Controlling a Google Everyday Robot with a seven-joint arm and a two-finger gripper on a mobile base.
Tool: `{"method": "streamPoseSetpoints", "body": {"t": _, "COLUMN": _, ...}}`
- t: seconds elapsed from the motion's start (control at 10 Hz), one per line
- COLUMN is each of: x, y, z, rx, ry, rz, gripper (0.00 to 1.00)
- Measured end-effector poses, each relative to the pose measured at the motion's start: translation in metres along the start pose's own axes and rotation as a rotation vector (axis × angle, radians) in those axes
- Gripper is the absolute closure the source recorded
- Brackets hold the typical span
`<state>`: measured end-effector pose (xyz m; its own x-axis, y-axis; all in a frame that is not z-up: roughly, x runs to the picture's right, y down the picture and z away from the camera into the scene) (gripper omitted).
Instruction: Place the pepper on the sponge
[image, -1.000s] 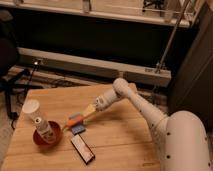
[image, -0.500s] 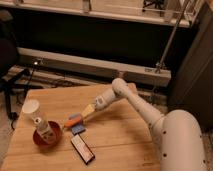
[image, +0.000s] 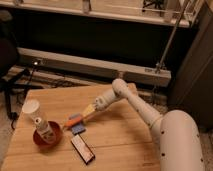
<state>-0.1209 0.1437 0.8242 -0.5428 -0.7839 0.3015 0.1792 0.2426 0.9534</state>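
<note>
Camera view, left of centre: the gripper (image: 83, 117) is clamping the pepper (image: 73, 120) by one end, holding it low over the sponge (image: 78, 129) on the bench (image: 120, 145), apparently to set it down.

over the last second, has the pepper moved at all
No. The pepper, in the shut gripper, stays at the upper edge of the sponge, same gap from the bowl.

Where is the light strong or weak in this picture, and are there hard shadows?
Camera view: warm, dim light; the wooden table is the brightest part, the space behind it nearly black. The gripper, shut on the pepper over the sponge, sits in the lit area; no hard shadows show.
</note>
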Motion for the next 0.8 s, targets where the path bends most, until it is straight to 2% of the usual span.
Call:
{"method": "streamPoseSetpoints", "body": {"t": 0.2, "x": -0.001, "y": 0.005, "z": 0.0, "rx": -0.003, "ry": -0.01, "rz": 0.003, "gripper": 0.99}}
{"method": "streamPoseSetpoints", "body": {"t": 0.3, "x": -0.002, "y": 0.007, "z": -0.001, "rx": -0.005, "ry": -0.015, "rz": 0.005, "gripper": 0.93}}
{"method": "streamPoseSetpoints", "body": {"t": 0.8, "x": -0.004, "y": 0.017, "z": -0.002, "rx": 0.019, "ry": -0.035, "rz": 0.03, "gripper": 0.44}}
